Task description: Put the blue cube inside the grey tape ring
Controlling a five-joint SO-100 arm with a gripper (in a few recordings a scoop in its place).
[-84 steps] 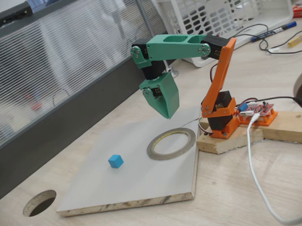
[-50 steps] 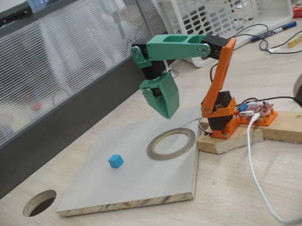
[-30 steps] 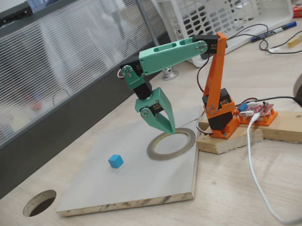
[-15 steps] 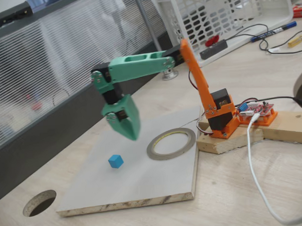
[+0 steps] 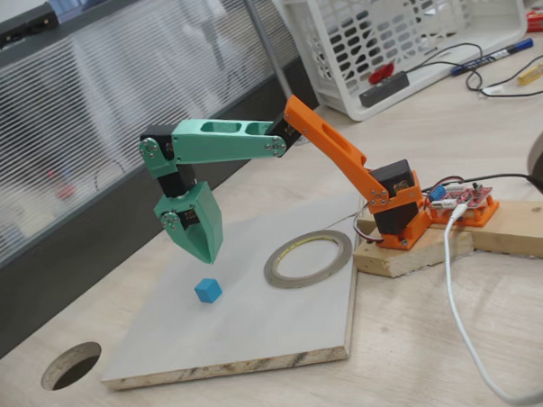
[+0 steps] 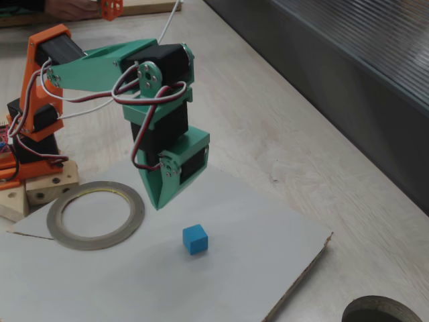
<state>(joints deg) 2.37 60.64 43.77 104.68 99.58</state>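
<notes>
Above the white board (image 5: 259, 321) my gripper (image 5: 208, 253) hangs, fingers together, short of the blue cube (image 5: 208, 290); next I must spread them and descend, the grey tape ring (image 5: 307, 258) waiting empty.

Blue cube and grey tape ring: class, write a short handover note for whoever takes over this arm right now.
Gripper: hangs above the board, holding nothing, jaws look closed, tip just above the blue cube in both fixed views.
Blue cube: lies on the white board, untouched, apart from the ring.
Grey tape ring: flat on the board near the arm's base, nothing inside.
Done: approach only.
Left: open, descend, grasp the cube, carry it into the ring.
</notes>
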